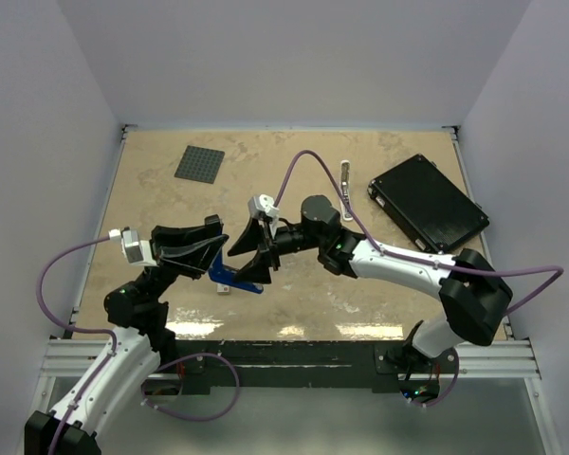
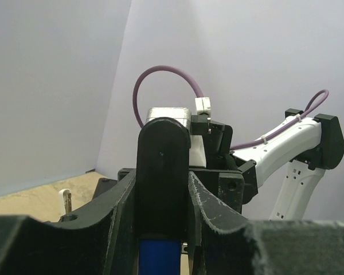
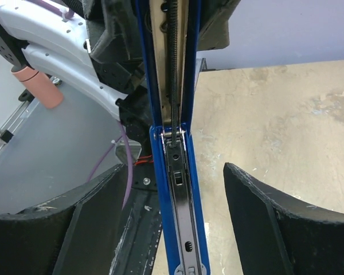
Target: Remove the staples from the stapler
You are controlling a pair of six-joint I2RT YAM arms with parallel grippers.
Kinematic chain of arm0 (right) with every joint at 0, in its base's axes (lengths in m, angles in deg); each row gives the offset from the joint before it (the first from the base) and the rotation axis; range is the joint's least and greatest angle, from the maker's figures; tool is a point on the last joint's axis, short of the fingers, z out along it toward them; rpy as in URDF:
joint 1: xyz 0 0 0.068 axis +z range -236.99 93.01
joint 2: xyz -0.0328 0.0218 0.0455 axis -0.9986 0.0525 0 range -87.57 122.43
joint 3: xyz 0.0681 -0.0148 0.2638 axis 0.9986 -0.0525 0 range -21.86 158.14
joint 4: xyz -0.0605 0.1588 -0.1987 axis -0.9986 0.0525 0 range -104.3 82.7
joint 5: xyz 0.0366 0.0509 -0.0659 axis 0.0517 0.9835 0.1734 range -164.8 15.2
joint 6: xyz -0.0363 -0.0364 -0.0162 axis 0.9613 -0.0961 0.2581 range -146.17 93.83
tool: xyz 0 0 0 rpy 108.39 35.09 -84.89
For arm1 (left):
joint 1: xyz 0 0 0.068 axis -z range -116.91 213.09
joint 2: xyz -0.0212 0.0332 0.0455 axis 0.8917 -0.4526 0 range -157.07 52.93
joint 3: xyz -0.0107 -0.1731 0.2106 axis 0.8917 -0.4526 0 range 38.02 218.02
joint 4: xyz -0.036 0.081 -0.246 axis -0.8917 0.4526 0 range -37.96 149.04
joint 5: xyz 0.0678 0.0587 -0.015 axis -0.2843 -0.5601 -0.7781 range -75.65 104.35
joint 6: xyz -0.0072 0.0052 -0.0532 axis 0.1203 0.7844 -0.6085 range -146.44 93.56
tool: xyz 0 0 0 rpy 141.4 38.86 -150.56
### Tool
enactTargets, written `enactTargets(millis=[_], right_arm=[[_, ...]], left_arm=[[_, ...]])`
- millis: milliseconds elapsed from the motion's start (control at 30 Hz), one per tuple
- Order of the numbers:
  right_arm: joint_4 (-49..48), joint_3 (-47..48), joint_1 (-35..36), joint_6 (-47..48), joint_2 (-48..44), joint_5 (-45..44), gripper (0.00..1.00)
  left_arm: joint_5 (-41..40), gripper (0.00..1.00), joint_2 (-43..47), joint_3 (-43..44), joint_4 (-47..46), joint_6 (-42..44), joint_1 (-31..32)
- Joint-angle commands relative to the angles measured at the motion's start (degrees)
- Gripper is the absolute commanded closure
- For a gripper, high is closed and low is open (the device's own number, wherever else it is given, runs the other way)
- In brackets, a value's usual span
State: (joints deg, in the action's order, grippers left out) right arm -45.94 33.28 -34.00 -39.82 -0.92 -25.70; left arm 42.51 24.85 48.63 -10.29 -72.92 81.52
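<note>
My left pincer (image 1: 213, 245) is closed on the stapler (image 1: 235, 277), gripping its black rounded end from both sides; on the left wrist camera I see the fingers (image 2: 117, 215) pressed against it, with a strip of blue showing below. The stapler is held well above the near middle of the table (image 1: 294, 180), between the two arms, its blue part angling down toward the surface. It does not touch.

My right pincer (image 3: 173, 172) stands wide open and holds nothing. On its wrist camera the stapler runs straight up between the two fingers (image 3: 74, 229), clear of both. It is opened out, with the silvery rail bare inside the blue channel and a dark spring rod in the far half. I cannot make out any staples in the rail.

A small white block (image 1: 225, 289) lies on the table below the stapler. Farther back are a grey square plate (image 1: 199, 163), a silver-white bar (image 1: 346, 177) and a black box (image 1: 427, 202).
</note>
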Motion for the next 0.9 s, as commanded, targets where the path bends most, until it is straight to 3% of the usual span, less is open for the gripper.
enactTargets(millis=[0,267,367,433,567,600,700,867], right_arm=[[-2.8,3.5,0.4,-2.2,1.7,1.2,0.28],[-2.5,5.0,1.4,-2.6,5.1,1.4,0.33],[-3.2,5.3,1.6,-2.9,6.2,2.4,0.42],[-4.5,4.7,1.6,-3.7,6.2,3.3,0.55],[-10.4,2.4,1.6,-6.0,6.0,4.6,0.67],[-11.1,2.2,1.6,-7.0,6.1,4.9,0.81],[-12.7,1.2,1.6,-7.5,5.7,4.8,1.00],[-13.6,-1.9,0.7,-6.9,1.5,0.4,1.00]], left_arm=[[-1.2,1.00,-0.3,3.3,-7.5,-1.3,0.1],[-1.7,1.00,-1.5,3.3,-8.6,-1.7,0.1],[-2.1,1.00,-1.7,3.3,-9.0,-1.6,0.1],[-2.4,1.00,-1.5,3.2,-9.0,-1.1,0.1],[-4.1,1.00,-0.3,2.4,-8.4,-0.4,0.1],[-5.0,1.00,-0.1,2.0,-8.4,-0.2,0.1],[-5.7,1.00,0.4,1.6,-8.2,-0.1,0.1],[-7.9,1.00,3.0,1.1,-1.3,0.4,0.1]])
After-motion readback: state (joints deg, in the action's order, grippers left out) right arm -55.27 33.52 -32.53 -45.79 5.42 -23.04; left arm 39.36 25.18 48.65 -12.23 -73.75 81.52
